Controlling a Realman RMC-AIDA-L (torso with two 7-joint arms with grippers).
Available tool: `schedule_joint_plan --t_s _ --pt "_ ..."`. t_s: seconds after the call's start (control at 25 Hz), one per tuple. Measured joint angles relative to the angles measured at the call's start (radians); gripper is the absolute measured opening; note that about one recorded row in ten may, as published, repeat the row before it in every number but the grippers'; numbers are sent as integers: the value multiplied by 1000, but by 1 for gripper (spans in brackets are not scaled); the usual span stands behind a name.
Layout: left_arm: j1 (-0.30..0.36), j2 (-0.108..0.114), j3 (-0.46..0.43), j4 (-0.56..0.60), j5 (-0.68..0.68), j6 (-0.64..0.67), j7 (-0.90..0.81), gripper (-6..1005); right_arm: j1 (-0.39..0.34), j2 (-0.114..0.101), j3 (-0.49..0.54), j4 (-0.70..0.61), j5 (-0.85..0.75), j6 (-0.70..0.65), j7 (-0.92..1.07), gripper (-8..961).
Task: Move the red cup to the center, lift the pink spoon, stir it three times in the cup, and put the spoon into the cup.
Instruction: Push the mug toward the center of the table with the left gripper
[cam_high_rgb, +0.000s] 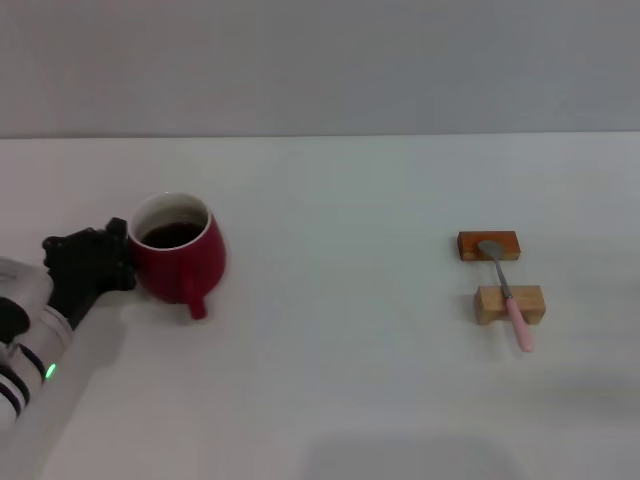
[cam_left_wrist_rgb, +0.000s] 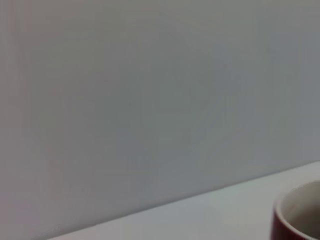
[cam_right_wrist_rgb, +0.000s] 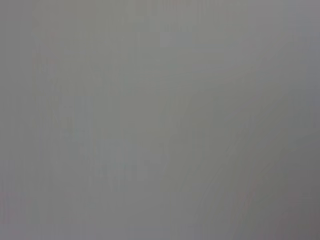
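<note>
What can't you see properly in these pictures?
- Left gripper, head view: it sits against the red cup; the cup hides its fingertips.
- Red cup, left wrist view: cut off by the picture's edge.
- Right gripper: in no view; the right wrist view shows plain grey.

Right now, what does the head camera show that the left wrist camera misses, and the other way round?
Only the head view shows the spoon lying across two wooden blocks on the right, the whole red cup with its handle and dark liquid, and the left gripper up against the cup's left side. The left wrist view adds nothing of its own. It mostly shows blank wall. Both share the white table and the cup, which the wrist view cuts down to a bit of rim.
</note>
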Motion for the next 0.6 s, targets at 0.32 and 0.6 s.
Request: schedule_joint_plan --t_s 0.32,0.6 --pt "13 -4 101 -35 -6 1 -50 11 -1 0 -2 0 0 -1 0 641" --pt "13 -4 143 -37 -7 2 -101 14 -2 0 -2 -1 0 -1 0 641"
